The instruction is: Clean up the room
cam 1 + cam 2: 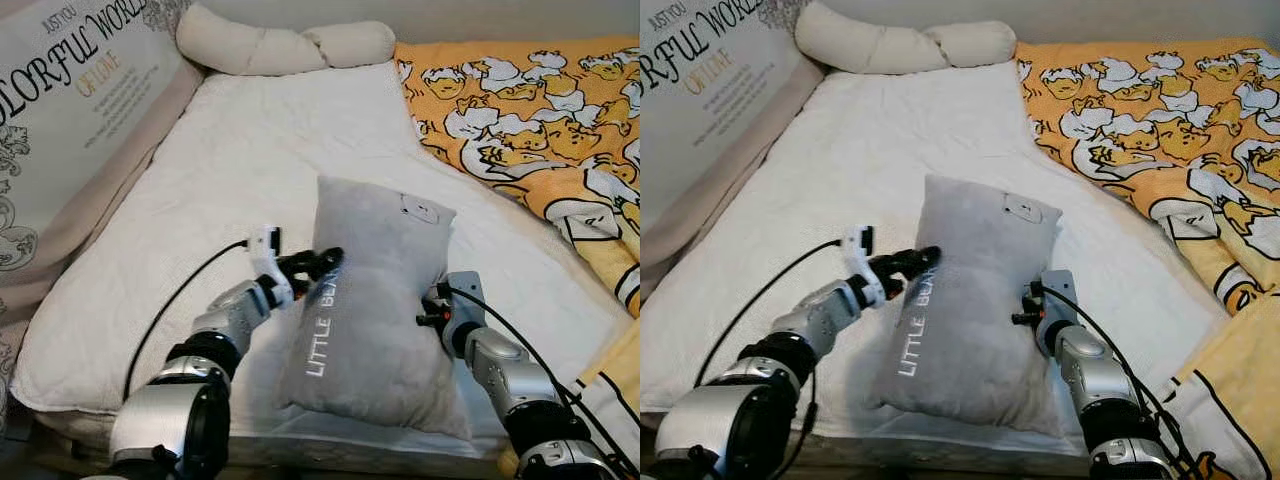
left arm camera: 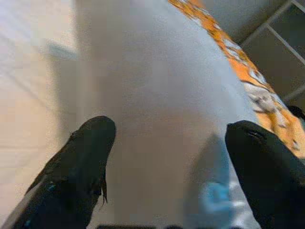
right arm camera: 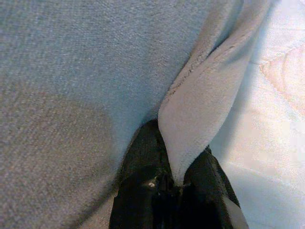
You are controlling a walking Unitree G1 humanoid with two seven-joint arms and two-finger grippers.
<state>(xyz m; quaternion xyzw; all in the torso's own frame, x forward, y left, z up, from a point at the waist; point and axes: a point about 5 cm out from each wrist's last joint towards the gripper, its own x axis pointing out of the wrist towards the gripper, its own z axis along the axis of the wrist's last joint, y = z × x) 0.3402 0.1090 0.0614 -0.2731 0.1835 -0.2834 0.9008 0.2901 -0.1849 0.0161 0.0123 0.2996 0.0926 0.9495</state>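
Both arms are stretched forward over the near edge of the bed (image 1: 250, 170), one on each side of a single grey pillow (image 1: 375, 300) with "LITTLE BEAR" lettering that stands tilted up near the front of the white mattress. The left gripper (image 1: 318, 264) sits at the pillow's left edge with its fingers (image 2: 88, 148) spread wide, the grey fabric right in front of them, not pinching anything as far as I can see. The right gripper (image 3: 177, 167) is tucked at the pillow's right edge, and the wrist view shows its two fingers pressed together on a fold of the pillow's seam. Around it: one long cream bolster (image 1: 280, 45) at the far end of the bed, one big printed cushion (image 1: 75, 110) propped along the left, and one orange duck-print blanket (image 1: 530, 120) bunched over the right side. Black cables (image 1: 175, 300) trail off both wrists.
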